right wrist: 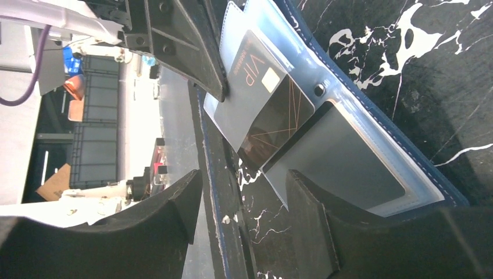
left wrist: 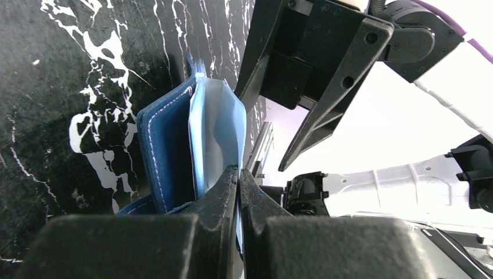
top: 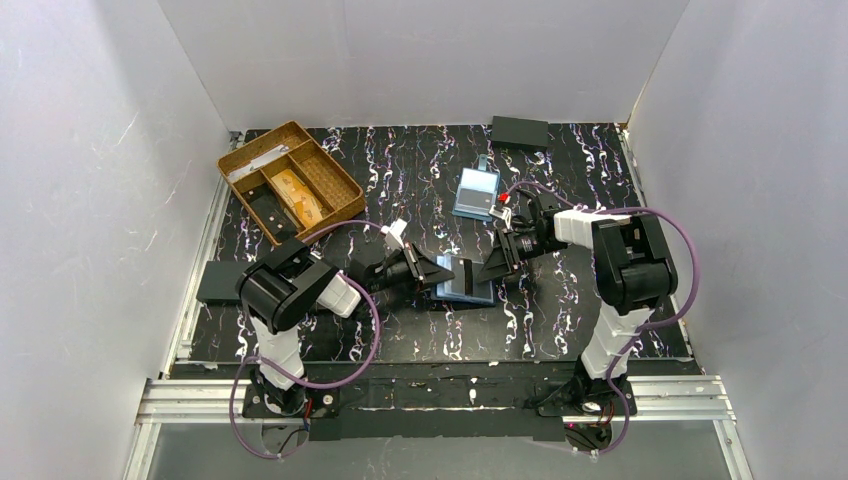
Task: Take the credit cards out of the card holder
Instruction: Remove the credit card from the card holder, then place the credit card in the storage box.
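Pinning job for the left arm, pulling job for the right.

Top view: holder (top: 466, 281) lies open mid-table, between the two grippers. Left gripper (top: 441, 275) is at its left edge, right gripper (top: 498, 264) just beside its right edge. Tray (top: 335, 165) at far left has orange cards (top: 298, 196) in it, so this looks like a later card in the run.

Left wrist: left jaws are together, clamped on a pale blue sleeve (left wrist: 218, 125) of the holder, lifting it off the navy cover. That grip is the anchor. It should stay firm and not slide along the plastic.

Right wrist: right jaws stand apart with nothing between them, lined up on the card (right wrist: 264, 116). It is a dark card marked VIP, its upper part under the clear sleeve and its lower end sticking out bare toward the right gripper. A left finger (right wrist: 186, 46) pinches the sleeve edge beside it.

Judgement for the step:
- The right gripper should advance so that only the bare card end sits between the pads, with no sleeve film.
- It should close square on the flat faces, then pull straight along the sleeve's open direction.
- Main risks: catching sleeve together with card, or dragging the whole holder if the left grip slips.
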`<state>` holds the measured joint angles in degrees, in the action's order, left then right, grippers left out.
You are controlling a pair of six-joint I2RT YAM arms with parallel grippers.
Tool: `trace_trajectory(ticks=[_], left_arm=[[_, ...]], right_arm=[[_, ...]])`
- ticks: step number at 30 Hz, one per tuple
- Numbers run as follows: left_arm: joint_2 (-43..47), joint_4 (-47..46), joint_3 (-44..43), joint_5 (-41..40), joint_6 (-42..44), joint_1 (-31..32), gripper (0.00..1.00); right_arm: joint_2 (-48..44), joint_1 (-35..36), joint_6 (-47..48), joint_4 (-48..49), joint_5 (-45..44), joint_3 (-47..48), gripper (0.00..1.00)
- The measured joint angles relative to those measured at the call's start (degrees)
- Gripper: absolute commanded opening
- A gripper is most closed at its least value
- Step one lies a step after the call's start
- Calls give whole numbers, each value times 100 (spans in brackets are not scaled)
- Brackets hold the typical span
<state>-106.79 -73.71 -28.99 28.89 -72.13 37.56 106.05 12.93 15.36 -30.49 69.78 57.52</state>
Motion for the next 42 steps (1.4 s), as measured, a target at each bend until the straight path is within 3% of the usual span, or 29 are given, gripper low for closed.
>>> trace_trajectory(ticks=[13, 16, 20, 22, 26, 38, 42], left_arm=[[-80, -257, -263, 176, -168, 116, 0], [-93, -274, -280, 178, -187, 147, 0], [-154, -305, -280, 181, -209, 155, 0], [-163, -331, -280, 176, -226, 157, 0], [-279, -398, -273, 91, -250, 160, 5], [-891, -371, 13, -61, -330, -92, 0], [-888, -214, 167, -115, -273, -176, 17]], right_arm=[[191, -28, -176, 51, 587, 2, 59], [228, -48, -180, 43, 703, 2, 47], [233, -96, -176, 45, 748, 2, 13], [243, -140, -178, 43, 759, 2, 1], [246, -172, -195, 9, 734, 2, 1], [416, -307, -795, 542, -712, -256, 1], [443, -357, -723, 468, -827, -256, 1]])
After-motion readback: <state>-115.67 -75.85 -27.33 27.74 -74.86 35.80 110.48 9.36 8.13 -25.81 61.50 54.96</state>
